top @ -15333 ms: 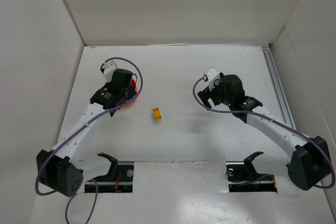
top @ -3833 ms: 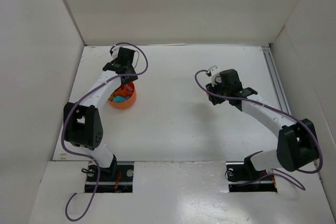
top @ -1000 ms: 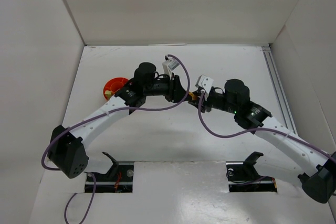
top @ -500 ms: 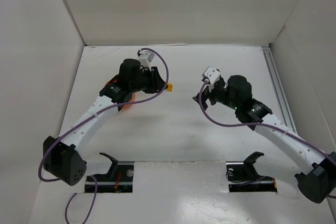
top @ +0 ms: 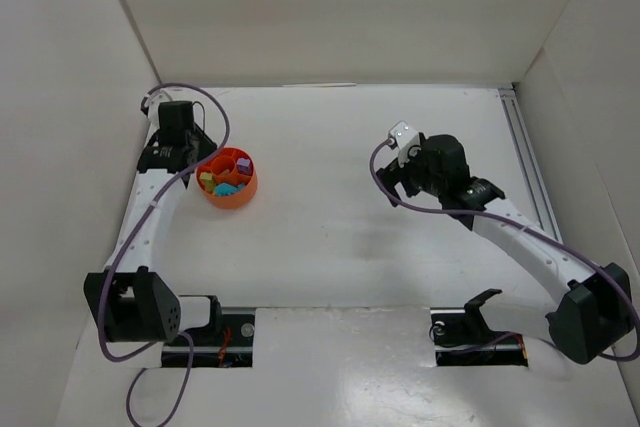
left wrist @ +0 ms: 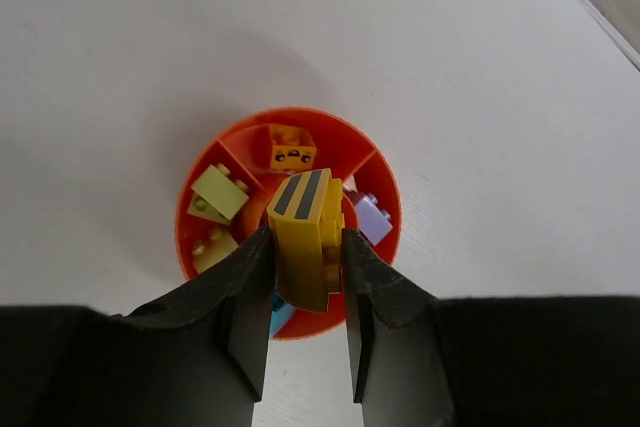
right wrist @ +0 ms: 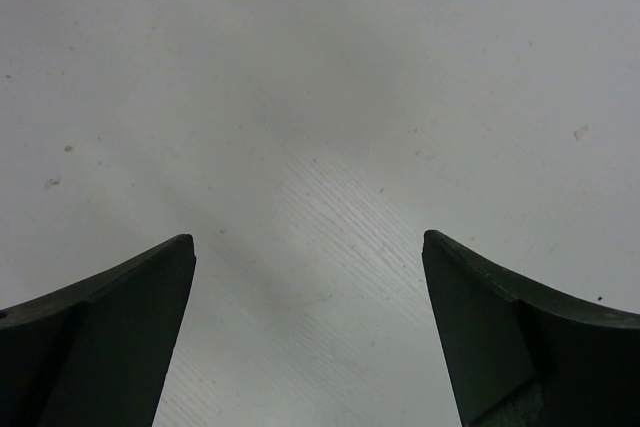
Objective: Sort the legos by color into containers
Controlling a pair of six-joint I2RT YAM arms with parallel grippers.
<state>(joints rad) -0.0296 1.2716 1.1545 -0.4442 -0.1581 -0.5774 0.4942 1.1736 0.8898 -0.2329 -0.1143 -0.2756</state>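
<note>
Swinging back from the middle of the desk (top: 330, 237), where the two arms met a second ago, the left arm has carried the yellow brick (left wrist: 305, 232) to the far left and now hangs above the orange-red bowl (left wrist: 290, 114), while the right arm has stayed on its own side. The left fingers (left wrist: 250, 307) are clamped on the brick, gripping its sides, with its black-striped end facing the wrist camera. The right fingers (right wrist: 110, 297) stand wide apart over bare desk and hold nothing. The bowl is split into wedges: a yellow-orange brick (left wrist: 291, 156) lies in the far wedge, lime green bricks (left wrist: 220, 192) on the left, a purple brick (left wrist: 368, 217) on the right, and a teal brick (left wrist: 278, 319) peeks out below the fingers. The held brick seems to sit over the hub rather than over the far wedge, so a release from here could strike a divider and tumble in with the green or purple. The brick is also long against such narrow wedges and may bounce out onto the desk.
</note>
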